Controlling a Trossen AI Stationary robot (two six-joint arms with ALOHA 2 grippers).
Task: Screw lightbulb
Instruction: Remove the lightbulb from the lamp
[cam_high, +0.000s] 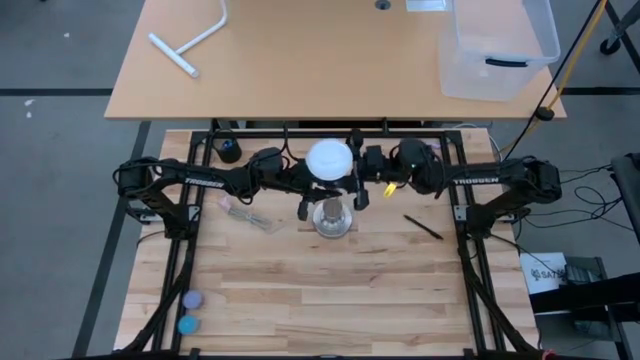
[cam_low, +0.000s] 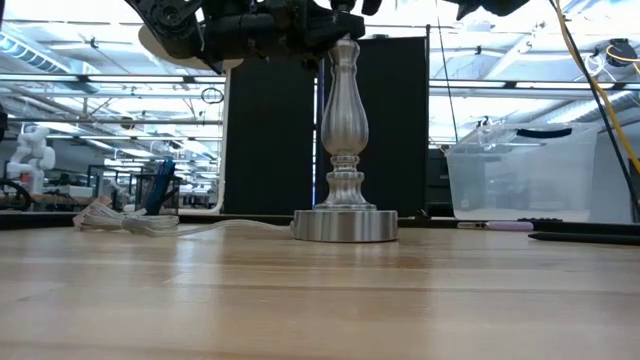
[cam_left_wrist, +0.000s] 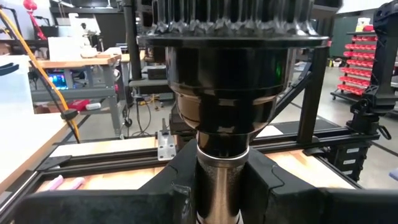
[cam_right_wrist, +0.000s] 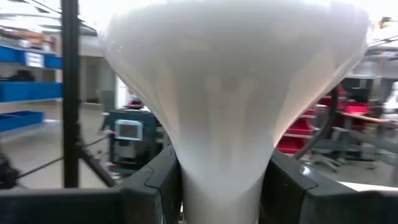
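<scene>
The lightbulb (cam_high: 329, 158) sits atop the lamp post (cam_low: 344, 150), between both arms.

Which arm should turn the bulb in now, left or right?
Right, probably. The right pincer grips the lightbulb's neck above the lamp post, so it can twist. The left pincer is clamped on the post just below the black socket, bracing it.

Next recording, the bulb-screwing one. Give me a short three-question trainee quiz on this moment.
1. What does the right claw clamp? A) the lightbulb at its neck B) a screwdriver C) nothing
2. True or false: the left claw hangs clear of the lamp post.
3. What colour is the socket on top of the post?

Key: 1 A. 2 False: it grips the post just below the socket. 3 Black.
</scene>
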